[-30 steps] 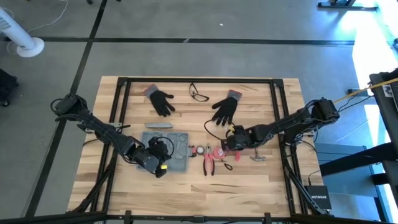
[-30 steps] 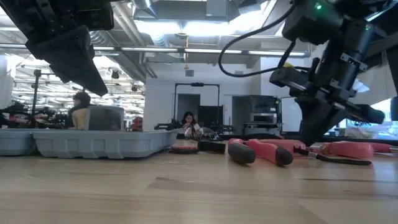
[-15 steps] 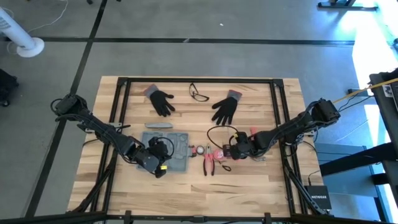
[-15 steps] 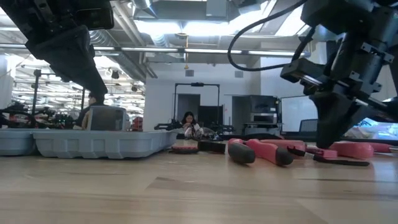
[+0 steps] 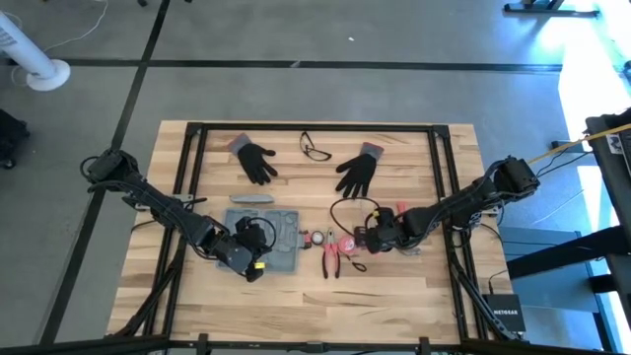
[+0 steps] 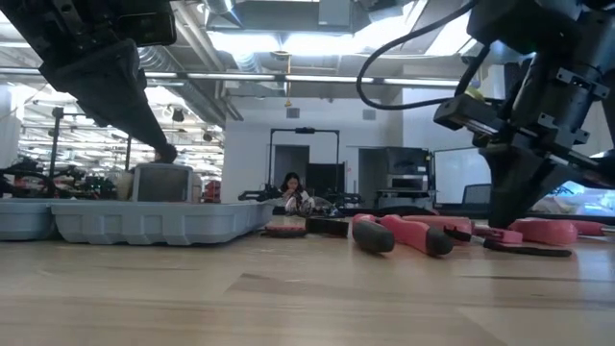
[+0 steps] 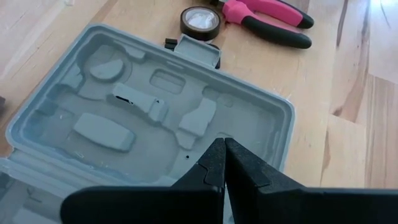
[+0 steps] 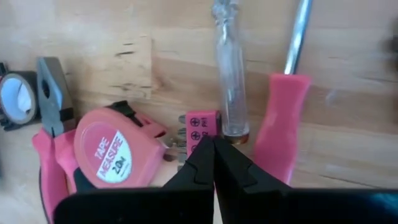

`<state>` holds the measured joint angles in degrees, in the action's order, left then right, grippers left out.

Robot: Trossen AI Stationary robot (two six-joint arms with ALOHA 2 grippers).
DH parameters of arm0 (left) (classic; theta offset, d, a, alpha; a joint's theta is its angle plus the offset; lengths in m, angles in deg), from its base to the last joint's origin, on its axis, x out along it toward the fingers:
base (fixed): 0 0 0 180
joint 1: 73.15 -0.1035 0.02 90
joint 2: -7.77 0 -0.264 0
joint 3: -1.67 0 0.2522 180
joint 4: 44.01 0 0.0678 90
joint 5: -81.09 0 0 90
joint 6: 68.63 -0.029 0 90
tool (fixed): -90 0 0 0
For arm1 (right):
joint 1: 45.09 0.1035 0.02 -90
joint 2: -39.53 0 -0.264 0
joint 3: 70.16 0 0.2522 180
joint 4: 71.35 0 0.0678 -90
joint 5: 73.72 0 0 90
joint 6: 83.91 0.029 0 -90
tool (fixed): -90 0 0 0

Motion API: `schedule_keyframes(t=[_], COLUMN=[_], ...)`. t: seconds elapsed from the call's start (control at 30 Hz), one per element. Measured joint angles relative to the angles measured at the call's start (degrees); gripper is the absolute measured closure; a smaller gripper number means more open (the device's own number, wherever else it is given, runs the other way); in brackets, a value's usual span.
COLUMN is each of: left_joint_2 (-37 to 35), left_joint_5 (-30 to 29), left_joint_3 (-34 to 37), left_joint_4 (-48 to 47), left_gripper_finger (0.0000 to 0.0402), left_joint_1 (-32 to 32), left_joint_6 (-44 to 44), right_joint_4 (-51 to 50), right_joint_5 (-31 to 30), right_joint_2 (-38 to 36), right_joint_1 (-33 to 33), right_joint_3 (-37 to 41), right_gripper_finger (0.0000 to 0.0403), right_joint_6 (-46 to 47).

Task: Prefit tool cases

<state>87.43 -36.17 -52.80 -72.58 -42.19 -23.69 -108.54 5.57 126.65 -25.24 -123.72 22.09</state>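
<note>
Both grippers closed and empty; tool case open on the table.

High view: the tool case lies left of centre, left gripper over its near edge; right gripper sits by the pink pliers. Low view: case at left. Left wrist view: fingers pressed together above the case. Right wrist view: right gripper with fingers together, holding nothing, above the tape measure and screwdriver.

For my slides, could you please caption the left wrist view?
Shut left gripper poised above the open, empty tool case, pink pliers beyond.
</note>
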Motion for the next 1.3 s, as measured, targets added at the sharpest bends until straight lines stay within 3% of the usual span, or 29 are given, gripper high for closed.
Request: schedule_keyframes(t=[0.7, 1.3], left_joint_2=[0.0, 0.0], left_joint_5=[-0.3, -1.0], left_joint_3=[0.0, 0.0], left_joint_4=[0.0, 0.5], left_gripper_finger=[0.0401, 0.0401], left_joint_1=[-0.7, -0.7], left_joint_6=[-0.4, -0.2], right_joint_4=[1.9, 5.4], right_joint_5=[2.4, -1.2], right_joint_2=[0.0, 0.0], right_joint_1=[3.8, 2.3], right_joint_3=[0.0, 0.0], right_gripper_finger=[0.0403, 0.0403], right_joint_6=[3.7, 3.4])
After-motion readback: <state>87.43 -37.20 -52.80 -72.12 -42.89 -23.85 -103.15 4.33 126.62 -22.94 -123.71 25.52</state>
